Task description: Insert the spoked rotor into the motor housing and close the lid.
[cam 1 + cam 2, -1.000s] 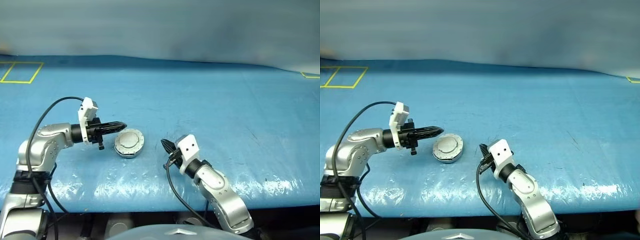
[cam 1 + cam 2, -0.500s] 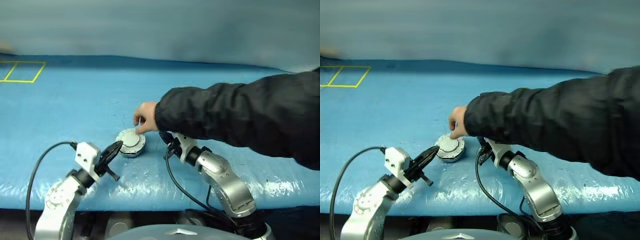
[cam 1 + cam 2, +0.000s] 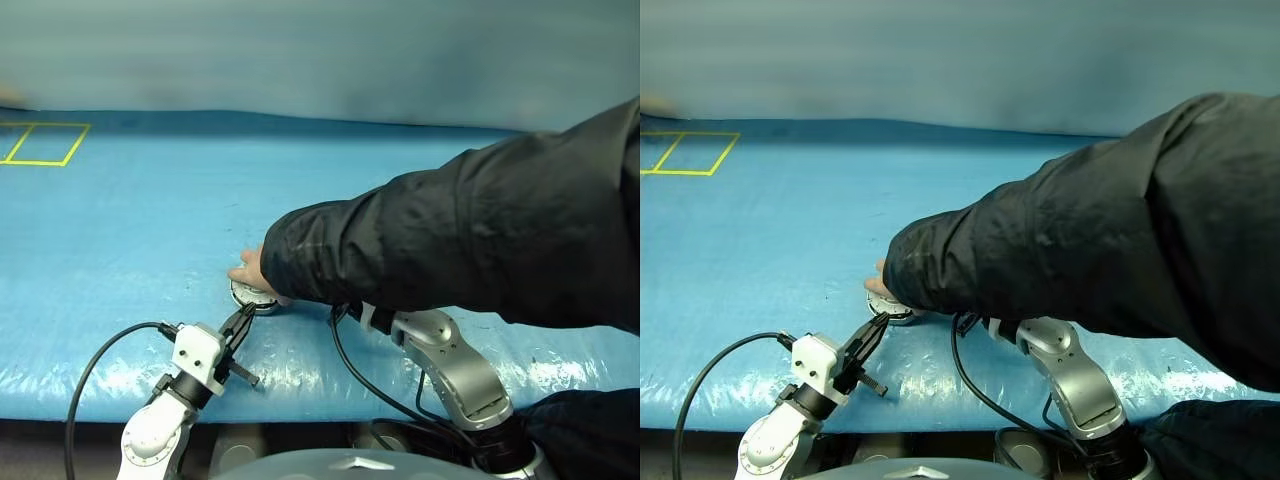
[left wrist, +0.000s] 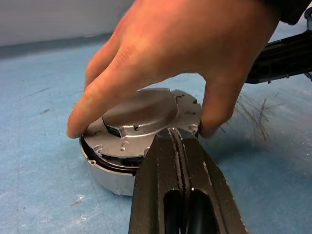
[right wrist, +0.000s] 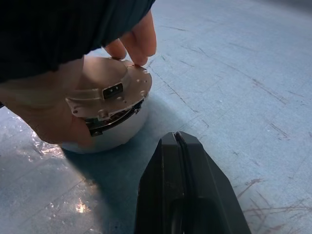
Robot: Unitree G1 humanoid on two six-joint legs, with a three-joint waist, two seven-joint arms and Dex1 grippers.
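lid (image 4: 146, 114) on motor housing (image 4: 109, 170), table (image 3: 120, 230) middle | person's hand (image 4: 165, 53) grips lid, likely to lift it off | left claw (image 4: 173, 139) pressed together at housing's 6 o'clock | right claw (image 5: 175, 141) pressed together, nearby, holds nothing

A person's hand (image 4: 170, 63) and dark sleeve (image 3: 450, 240) cover the motor housing (image 4: 117, 170) from above and the right; the left gripper (image 4: 176, 141) crowds its near edge; open blue table (image 3: 150, 210) lies beyond and leftward.
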